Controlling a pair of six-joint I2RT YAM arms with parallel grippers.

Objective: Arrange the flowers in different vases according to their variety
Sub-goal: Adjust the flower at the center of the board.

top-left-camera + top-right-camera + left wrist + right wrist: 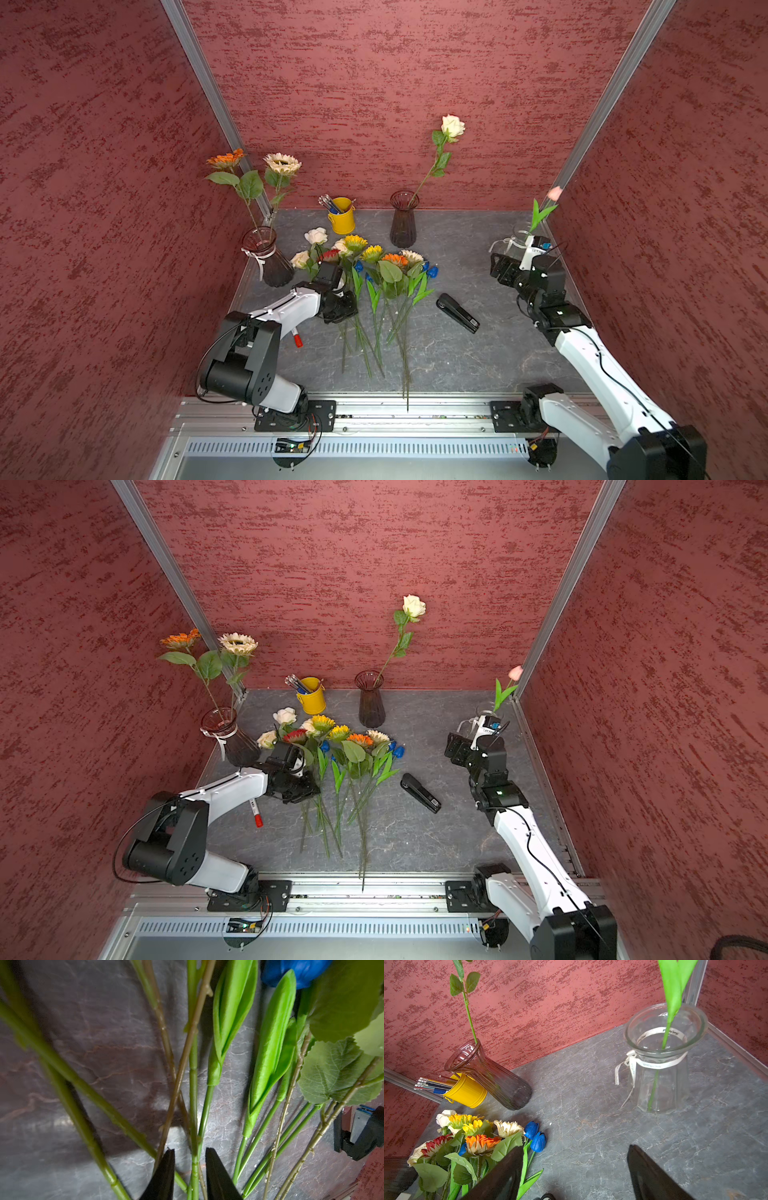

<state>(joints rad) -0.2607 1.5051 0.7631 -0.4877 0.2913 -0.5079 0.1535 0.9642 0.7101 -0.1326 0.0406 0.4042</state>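
A grey marbled tabletop (457,249) is enclosed by three red textured walls (374,83). Three vases are counted: a ribboned dark vase (266,257) at ten o'clock with two sunflowers (282,163), a plain dark vase (403,224) at twelve with one cream rose (453,126), and a clear vase (660,1076) at two with one pink tulip (555,192). At the centre, five more sunflowers, three white roses (316,235) and at least three blue tulips (432,272) are piled. The left gripper (189,1150) is narrowly parted around a stem (194,1084); the right gripper (575,1148) is spread wide and empty.
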